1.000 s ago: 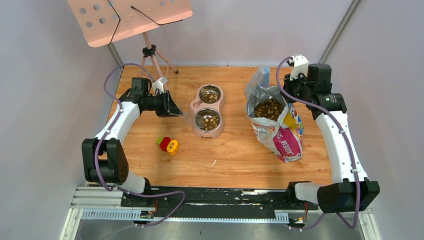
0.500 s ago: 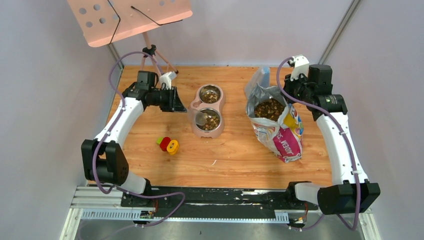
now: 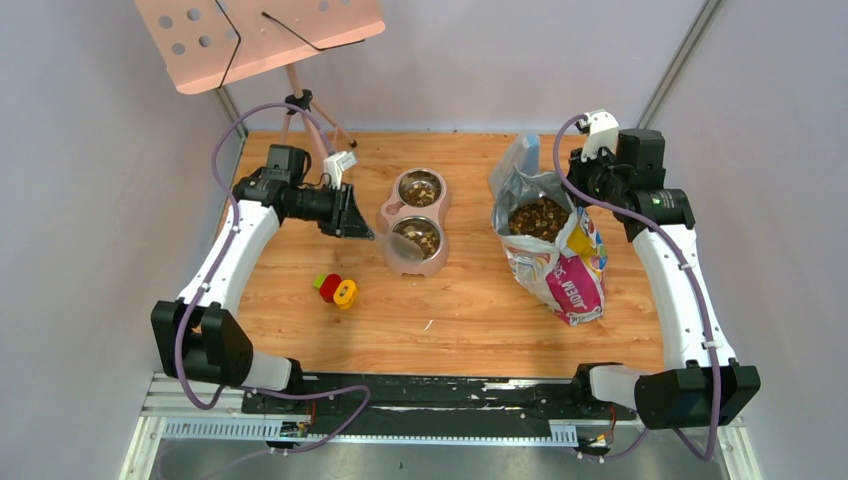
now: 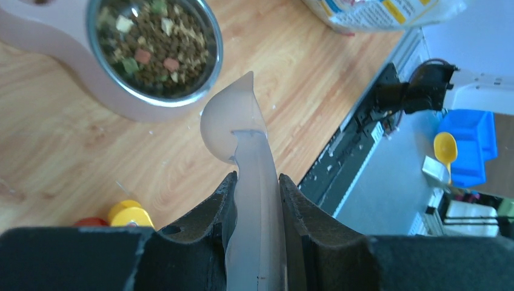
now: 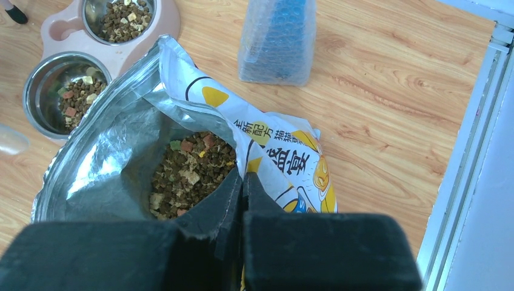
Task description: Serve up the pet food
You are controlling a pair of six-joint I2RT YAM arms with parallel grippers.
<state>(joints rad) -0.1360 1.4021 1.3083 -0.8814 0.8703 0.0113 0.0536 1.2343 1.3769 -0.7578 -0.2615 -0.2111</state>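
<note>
left gripper (image 4: 254,182): clenched on the handle of the translucent scoop (image 4: 233,121), a jaw on either side
scoop axis: in the top view it runs out from the gripper toward 4 o'clock, bowl end just beside the near rim of the pink double bowl (image 3: 388,212); we see no kibble in it
pet food (image 5: 191,170): heaped inside the open bag (image 5: 285,151), at 3 o'clock from the left gripper, beyond the double bowl; both steel cups also hold some
right gripper (image 5: 241,182): pinched on the bag rim at its 2 o'clock side, mouth held open
nearer arm: right is at the bag but occupied; left has the scoop, so we judge it goes toward the front, down to the table in front of the double bowl
left arm pose: elbow out at 9 o'clock, forearm pointing inward across the table
</note>
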